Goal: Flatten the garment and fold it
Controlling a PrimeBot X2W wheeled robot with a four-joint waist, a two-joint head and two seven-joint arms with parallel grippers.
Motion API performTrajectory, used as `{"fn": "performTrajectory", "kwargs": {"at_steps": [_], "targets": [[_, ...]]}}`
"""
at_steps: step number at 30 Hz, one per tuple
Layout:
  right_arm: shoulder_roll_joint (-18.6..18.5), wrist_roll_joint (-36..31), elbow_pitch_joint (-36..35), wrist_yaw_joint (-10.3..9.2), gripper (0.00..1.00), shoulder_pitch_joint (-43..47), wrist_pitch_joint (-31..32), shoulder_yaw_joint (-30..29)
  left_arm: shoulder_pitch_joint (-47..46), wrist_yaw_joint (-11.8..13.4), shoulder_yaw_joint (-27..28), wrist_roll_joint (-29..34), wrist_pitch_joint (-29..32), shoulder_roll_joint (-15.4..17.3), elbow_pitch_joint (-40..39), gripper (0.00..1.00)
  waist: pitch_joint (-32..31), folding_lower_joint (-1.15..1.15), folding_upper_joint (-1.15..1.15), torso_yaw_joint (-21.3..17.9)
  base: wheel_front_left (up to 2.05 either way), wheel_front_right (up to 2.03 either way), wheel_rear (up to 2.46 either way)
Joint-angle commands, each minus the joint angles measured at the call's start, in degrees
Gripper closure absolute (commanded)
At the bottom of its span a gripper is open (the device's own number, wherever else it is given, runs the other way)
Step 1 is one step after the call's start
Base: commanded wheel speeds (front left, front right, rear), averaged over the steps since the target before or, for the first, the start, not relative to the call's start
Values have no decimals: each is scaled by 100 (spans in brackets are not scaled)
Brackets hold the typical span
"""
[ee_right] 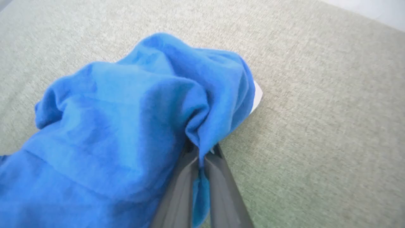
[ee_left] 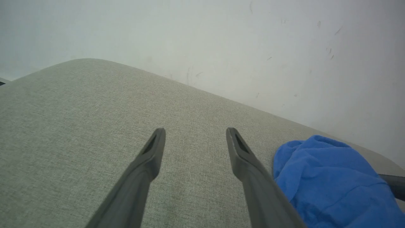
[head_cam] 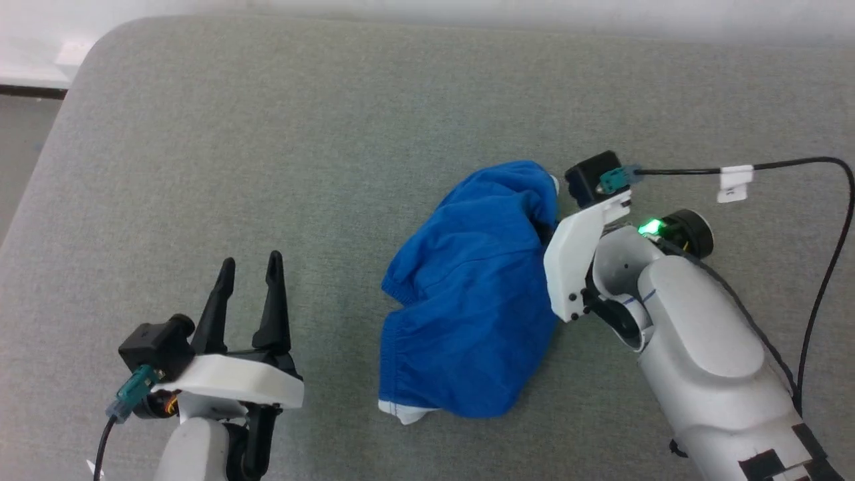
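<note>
We've got the garment (head_cam: pixel 467 300) crumpled in a heap mid-bench (head_cam: pixel 200 133), with white trim (head_cam: pixel 401 411) peeking out at its 6 o'clock end. Our right end effector (ee_right: pixel 202 153) is in at the heap's 3 o'clock side, fingers pinched together on a fold of blue fabric. Our left end effector (head_cam: pixel 250 264) sits at 9 o'clock, fingers apart, gripping nothing, clear of the cloth.
</note>
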Motion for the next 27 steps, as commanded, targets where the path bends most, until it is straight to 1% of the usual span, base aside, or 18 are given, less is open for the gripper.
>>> {"fn": "performTrajectory", "kwargs": {"at_steps": [1, 4, 7, 8, 11, 13, 15, 18, 19, 21, 22, 23, 27], "targets": [[-7, 130, -109, -5, 100, -89, -273, -123, -6, -60, 13, 54, -27, -27, 57, 0, -224, -1, -1, -240, 0, 0, 0], [-7, 182, -331, -5, 100, -34, -598, -401, 41, -86, 35, 86, -27, -34, 88, 0, -390, -1, -1, -389, 0, 0, 0], [-7, 77, -748, -5, 100, 262, -830, -924, 72, -103, 27, 78, -27, -46, 123, 0, -547, -1, -1, -458, 0, 0, 0], [-7, 77, -748, -5, 100, 262, -830, -924, 72, -103, 27, 78, -27, -46, 123, 0, -547, -1, -1, -458, 0, 0, 0], [-7, -146, -1479, -5, 100, 947, -848, -1661, 61, -119, -56, 76, -27, -56, 156, 0, -633, -1, -1, -461, 0, 0, 0], [-7, -254, -2053, -5, 100, 1585, -714, -2074, 67, -126, -97, 73, -27, -60, 184, 0, -692, -1, -1, -479, 0, 0, 0], [-7, -200, -2585, -5, 100, 2285, -502, -2347, 81, -132, -123, 60, -27, -63, 205, 0, -732, -1, -1, -505, 0, 0, 0], [-7, 108, -3069, -5, 100, 3247, -121, -2374, 135, -138, -123, 30, -27, -63, 254, 0, -805, -1, -1, -587, 0, 0, 0], [-7, 151, -3154, -5, 100, 3505, -10, -2303, 158, -140, -130, 17, -27, -64, 284, 0, -828, -1, -1, -615, 0, 0, 0], [-7, 487, -3233, -5, 100, 3855, 67, -2226, 200, -143, -163, -26, -23, -61, 379, 0, -876, -1, -1, -684, 0, 0, 0], [-7, 579, -3239, -5, 70, 3957, 17, -2241, 216, -145, -186, -69, -7, -62, 431, 0, -914, -1, -1, -714, 0, 0, 0], [-7, 591, -3246, -5, 0, 4028, -41, -2267, 218, -147, -216, -121, 26, -64, 469, 0, -938, -1, -1, -735, 0, 0, 0], [-7, 778, -3347, -5, 0, 4114, -412, -2628, 46, -155, -437, -288, 322, -68, 513, 0, -1014, -1, -1, -789, 0, 0, 0]]}}
